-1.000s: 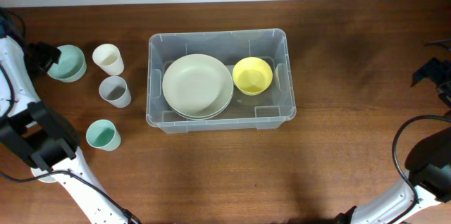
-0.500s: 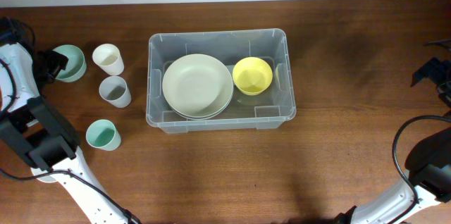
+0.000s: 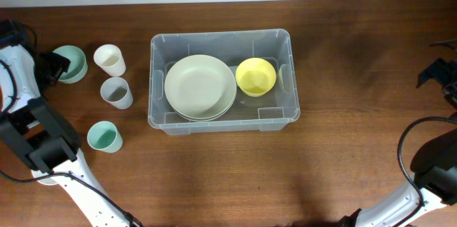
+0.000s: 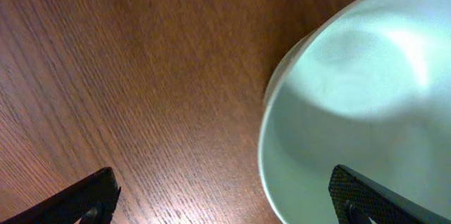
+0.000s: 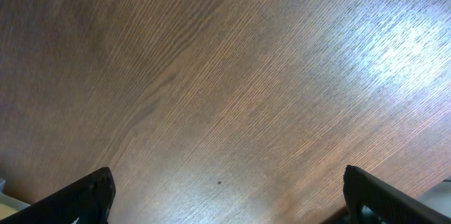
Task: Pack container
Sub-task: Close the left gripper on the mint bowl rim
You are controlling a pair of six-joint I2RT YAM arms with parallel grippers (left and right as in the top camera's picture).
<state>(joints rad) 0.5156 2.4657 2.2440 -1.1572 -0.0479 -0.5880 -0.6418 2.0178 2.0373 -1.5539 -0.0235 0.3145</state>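
Note:
The container (image 3: 220, 35) is a clear plastic bin at the table's middle. It holds pale green plates (image 3: 200, 86) and a yellow bowl (image 3: 255, 76). A mint green bowl (image 3: 71, 63) stands at the far left. My left gripper (image 3: 51, 67) is at that bowl's left rim and is open. In the left wrist view the mint green bowl (image 4: 359, 104) fills the right side. My left gripper (image 4: 222, 199) straddles its rim, one finger over the inside and one over the wood. My right gripper (image 3: 431, 74) hangs open at the far right, and in the wrist view my right gripper (image 5: 229, 199) has only bare wood below it.
Three cups stand left of the bin: a cream cup (image 3: 109, 59), a grey cup (image 3: 116, 92) and a teal cup (image 3: 104, 136). The left arm's forearm passes near the teal cup. A pale wall runs along the table's far edge.
My left gripper has shifted a little closer onto the mint bowl's left rim, staying open. The right arm has not moved.

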